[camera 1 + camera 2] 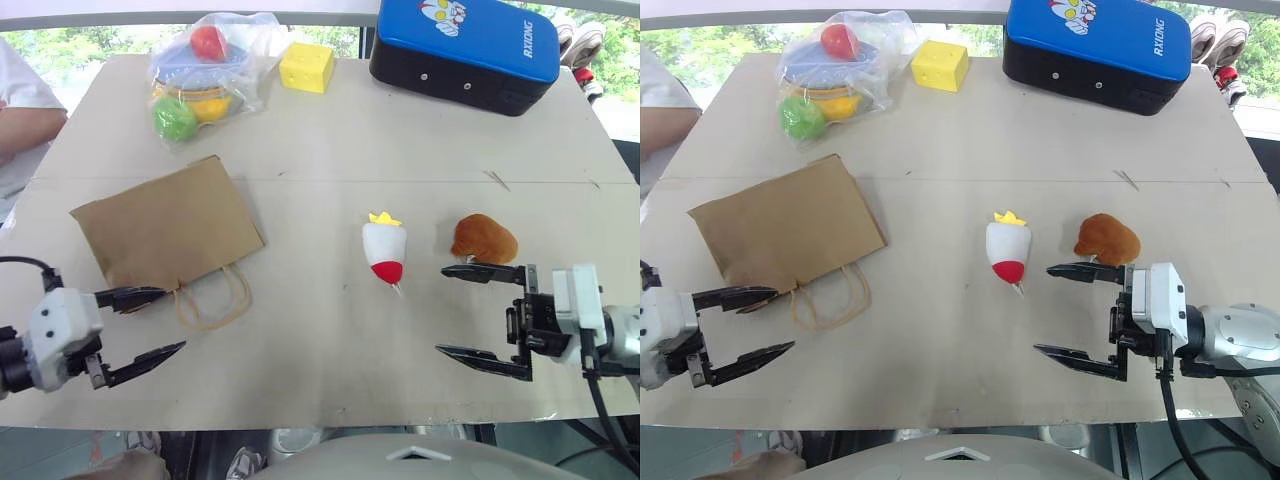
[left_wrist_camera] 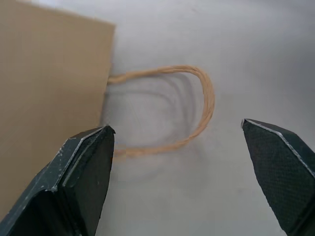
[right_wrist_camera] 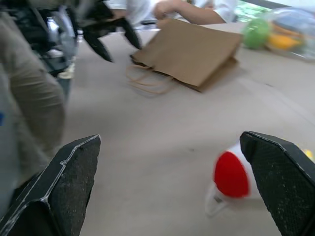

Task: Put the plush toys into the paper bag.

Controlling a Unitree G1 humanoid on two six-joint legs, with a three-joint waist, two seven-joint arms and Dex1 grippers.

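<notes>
**Both grippers empty, toys still on table**

Paper bag (image 1: 165,228) lies flat toward the table's left edge, handles (image 1: 212,300) facing the near edge, so its mouth likely needs lifting. Left gripper (image 1: 147,323), jaws apart, sits just beside them. White cone toy (image 1: 384,251) and brown toy (image 1: 483,239) lie mid-table, right of the bag. Right gripper (image 1: 480,316), jaws apart, holds nothing, near the brown toy.

Left wrist view shows the handle loop between the fingers; right wrist view shows a person's arm (image 3: 189,12) beyond the bag.
</notes>
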